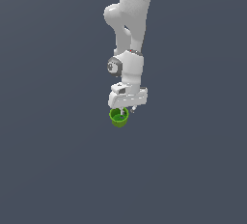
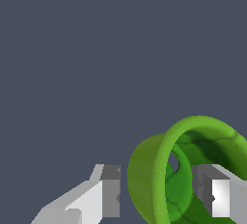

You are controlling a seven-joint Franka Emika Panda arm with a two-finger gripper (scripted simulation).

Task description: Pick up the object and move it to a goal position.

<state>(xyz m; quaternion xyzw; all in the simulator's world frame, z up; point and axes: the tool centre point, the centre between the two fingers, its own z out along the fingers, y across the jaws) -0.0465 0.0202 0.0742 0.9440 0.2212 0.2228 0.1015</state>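
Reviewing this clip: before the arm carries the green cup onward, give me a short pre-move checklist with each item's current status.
1. Green cup sits between the gripper fingers: ok; one finger is outside the cup wall, the other inside the rim.
2. Fingers pressed firmly on the wall: cannot tell; the wrist view shows a small gap at the outer finger.
3. Cup level: not ok; it looks tilted in the wrist view.
4. Cup lifted clear of any surface: cannot tell; the exterior view shows the cup under the gripper against a uniform grey background.
5. Goal position visible: not ok; no marker appears in either view.
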